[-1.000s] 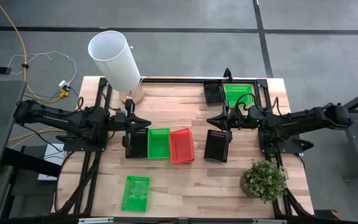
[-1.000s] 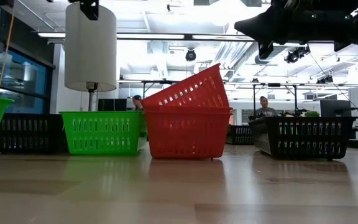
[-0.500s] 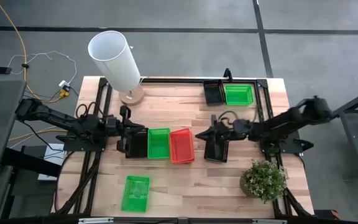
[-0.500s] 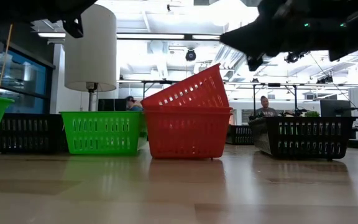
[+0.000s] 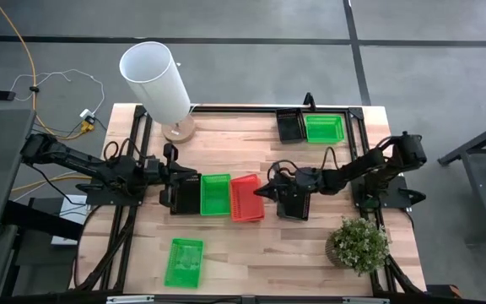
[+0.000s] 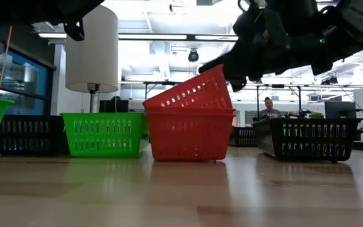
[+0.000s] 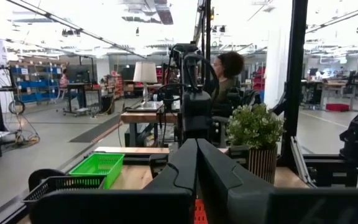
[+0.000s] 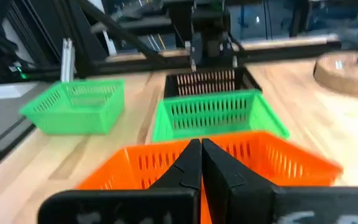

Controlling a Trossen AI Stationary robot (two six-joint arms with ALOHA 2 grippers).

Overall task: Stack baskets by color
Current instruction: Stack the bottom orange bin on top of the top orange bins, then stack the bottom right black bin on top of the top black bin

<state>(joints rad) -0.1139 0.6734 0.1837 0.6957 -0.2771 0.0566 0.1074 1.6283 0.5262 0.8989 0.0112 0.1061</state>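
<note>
Now the left gripper (image 5: 175,175) sits clenched at the black basket (image 5: 187,193) — beside the green (image 5: 216,194) and red baskets (image 5: 246,197); the right gripper (image 5: 260,191), clenched too, hovers by the red one.

The table's middle is blocked by a touching row of black basket (image 5: 186,194), green basket (image 5: 215,194) and red baskets (image 5: 246,197). Open wood (image 5: 251,148) is left between this row and the far baskets (image 5: 312,127). The near right corner is taken by a potted plant (image 5: 358,244).
</note>
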